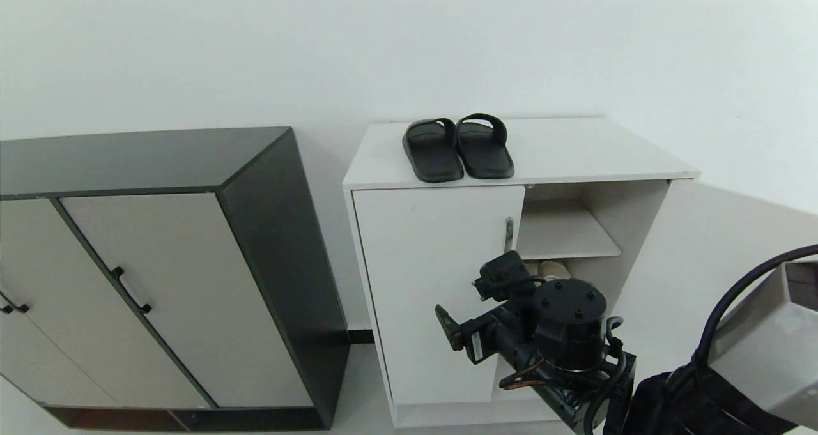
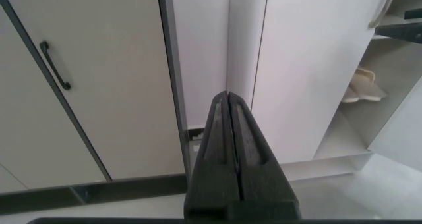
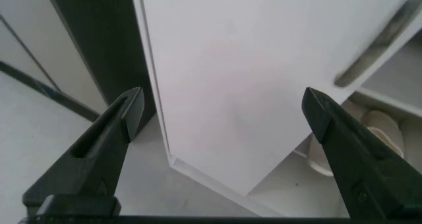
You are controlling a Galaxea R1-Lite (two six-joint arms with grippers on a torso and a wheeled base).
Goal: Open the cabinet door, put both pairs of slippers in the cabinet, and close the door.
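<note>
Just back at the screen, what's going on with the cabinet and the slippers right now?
The right gripper is open and empty, facing the white cabinet's shut left door close to its handle. The cabinet's right side stands open, with light slippers lying inside below the shelf. The black slippers sit on the cabinet top, untouched. The left gripper is shut on nothing, facing the gap between the two cabinets.

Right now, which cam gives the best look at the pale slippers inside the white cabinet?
Left wrist view: the pale slippers sit unobstructed in the open compartment beside the closed door. Right wrist view catches part of the pair, blurred, past the door. Head view has a sliver above the right arm.
</note>
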